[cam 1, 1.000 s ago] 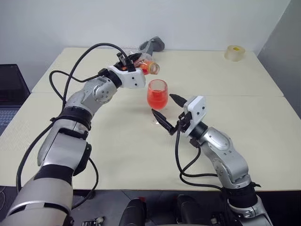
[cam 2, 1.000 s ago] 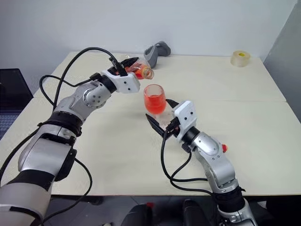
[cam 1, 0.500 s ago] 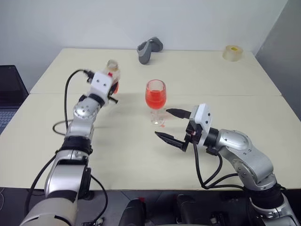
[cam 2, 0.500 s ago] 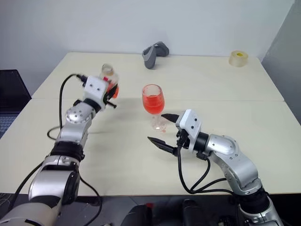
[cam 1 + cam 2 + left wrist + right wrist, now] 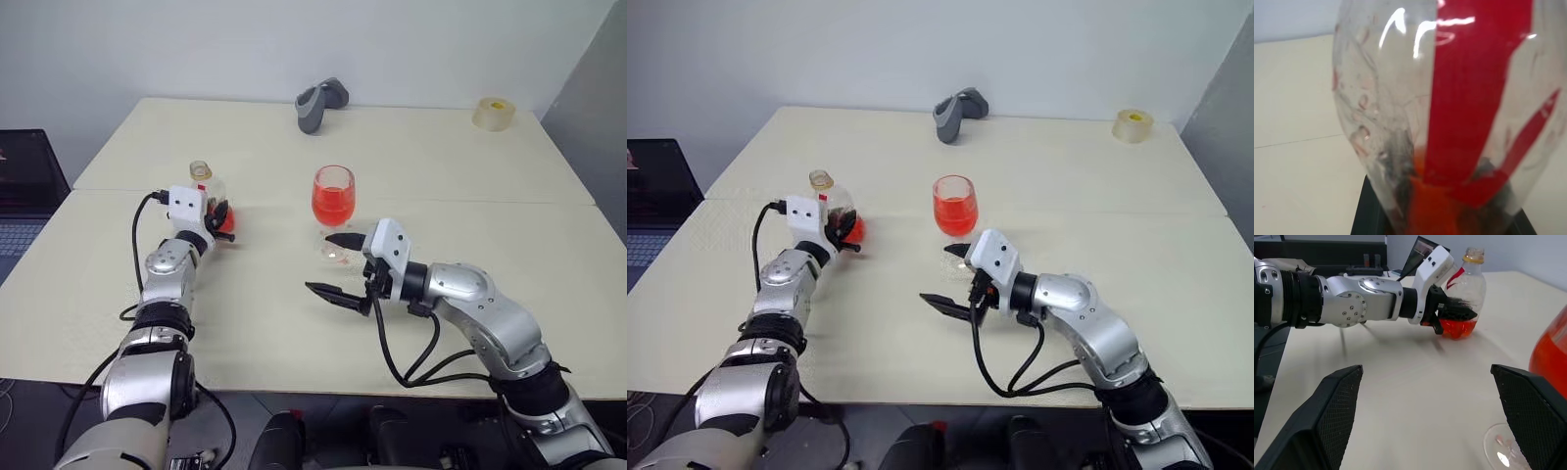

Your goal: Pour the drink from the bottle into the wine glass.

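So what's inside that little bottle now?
A small pool of red drink sits at the bottom of the bottle; the left claw covers part of it.

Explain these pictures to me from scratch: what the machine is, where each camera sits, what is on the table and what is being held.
This is a humanoid robot with two arms, each ending in two black fingers. The two wide pictures come from cameras on its head, looking down over a table. The close-ups come from cameras on each wrist. The left gripper is shut on a small plastic bottle, upright, open-topped, with a little red drink left at its bottom. In the middle stands a wine glass largely full of the same drink. The right gripper is open and empty beside the glass's foot. At the far edge lie a grey object and a tape roll.
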Controlling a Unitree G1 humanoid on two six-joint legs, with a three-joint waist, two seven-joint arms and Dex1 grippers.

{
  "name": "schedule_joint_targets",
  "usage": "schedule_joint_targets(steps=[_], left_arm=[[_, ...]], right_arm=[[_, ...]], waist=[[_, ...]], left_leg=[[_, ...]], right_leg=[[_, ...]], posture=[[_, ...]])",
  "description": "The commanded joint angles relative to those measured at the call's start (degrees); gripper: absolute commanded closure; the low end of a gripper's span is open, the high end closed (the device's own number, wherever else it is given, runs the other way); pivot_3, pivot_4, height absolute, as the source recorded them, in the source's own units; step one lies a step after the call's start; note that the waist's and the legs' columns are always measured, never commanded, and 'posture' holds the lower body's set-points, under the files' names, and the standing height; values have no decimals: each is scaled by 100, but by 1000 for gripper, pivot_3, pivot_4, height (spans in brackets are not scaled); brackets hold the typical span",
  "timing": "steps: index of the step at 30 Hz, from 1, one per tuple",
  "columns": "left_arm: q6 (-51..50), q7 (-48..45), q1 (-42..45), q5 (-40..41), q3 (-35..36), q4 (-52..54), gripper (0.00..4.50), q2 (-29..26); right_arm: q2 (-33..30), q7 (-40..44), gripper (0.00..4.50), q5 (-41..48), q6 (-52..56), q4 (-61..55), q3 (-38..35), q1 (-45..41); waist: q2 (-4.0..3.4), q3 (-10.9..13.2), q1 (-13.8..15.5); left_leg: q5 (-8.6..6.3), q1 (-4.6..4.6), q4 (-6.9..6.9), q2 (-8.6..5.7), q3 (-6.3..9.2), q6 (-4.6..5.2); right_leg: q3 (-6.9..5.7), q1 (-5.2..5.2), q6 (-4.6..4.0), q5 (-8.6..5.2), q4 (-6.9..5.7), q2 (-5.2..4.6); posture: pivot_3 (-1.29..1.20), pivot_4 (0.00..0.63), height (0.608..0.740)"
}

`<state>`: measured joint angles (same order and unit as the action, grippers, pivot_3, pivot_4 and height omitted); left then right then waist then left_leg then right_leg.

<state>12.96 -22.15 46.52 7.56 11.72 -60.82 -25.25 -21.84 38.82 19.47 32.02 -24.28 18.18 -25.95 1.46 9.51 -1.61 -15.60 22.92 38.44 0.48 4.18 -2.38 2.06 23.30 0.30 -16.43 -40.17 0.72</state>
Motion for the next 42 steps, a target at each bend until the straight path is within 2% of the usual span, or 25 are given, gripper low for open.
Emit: schedule_joint_targets(steps=[1,2,13,14,20,24,28,32,36,42], left_arm=[[199,-56,265,76,128,-178,3753,-41],[217,-77,287,86,142,-236,3753,-33],[509,-339,-128,172,260,49,125,7],[505,-357,-181,188,269,125,26,3],[183,-328,-1132,397,425,1464,26,-80],[-619,-99,-2108,578,498,3222,26,-41],[-1485,316,-3069,697,638,4908,26,-5],[-2012,687,-4000,726,711,6361,26,154],[-2204,900,-4510,642,640,7124,26,359],[-2242,1023,-4734,431,428,7490,26,520]], right_arm=[[61,38,0,21,6,-113,-5,-105],[66,42,0,17,13,-122,-9,-99],[-8,80,0,80,96,-270,-111,33],[-17,81,0,90,100,-285,-123,48],[65,-160,0,325,344,-524,-419,317],[57,-458,0,349,374,-792,-730,836],[89,-814,0,133,33,-847,-1082,1490],[368,-1309,0,-266,-768,-488,-1332,1995],[813,-1664,0,-505,-1446,-13,-1419,2130],[1060,-1914,0,-1030,-2518,914,-1406,2185]], waist=[[0,0,-3],[0,0,-6],[0,0,-12],[0,0,-12],[-2,-1,-25],[-2,-3,-18],[2,-5,-5],[3,-7,-5],[2,-8,-5],[3,-9,4]], left_leg=[[0,0,0,0,0,0],[0,0,0,0,0,0],[0,-2,-2,2,0,0],[0,-2,-2,2,0,0],[0,-4,-6,6,0,0],[0,-10,-20,10,-1,-1],[0,-9,-19,9,-2,-1],[0,-15,-25,9,-3,-1],[0,-25,-31,9,-8,-1],[0,-30,-34,7,-17,-1]], right_leg=[[0,0,0,0,0,0],[1,0,0,0,0,0],[2,0,0,0,-1,0],[2,0,0,0,-1,0],[5,1,0,0,-1,0],[10,0,0,0,0,0],[12,-3,0,0,6,-3],[13,-8,0,0,9,-3],[18,-12,0,0,9,-3],[24,-16,0,0,13,-1]], posture=[[0,150,740],[0,150,740],[0,150,740],[0,150,740],[0,150,740],[0,150,740],[0,150,740],[0,150,740],[0,150,740],[0,150,740]])
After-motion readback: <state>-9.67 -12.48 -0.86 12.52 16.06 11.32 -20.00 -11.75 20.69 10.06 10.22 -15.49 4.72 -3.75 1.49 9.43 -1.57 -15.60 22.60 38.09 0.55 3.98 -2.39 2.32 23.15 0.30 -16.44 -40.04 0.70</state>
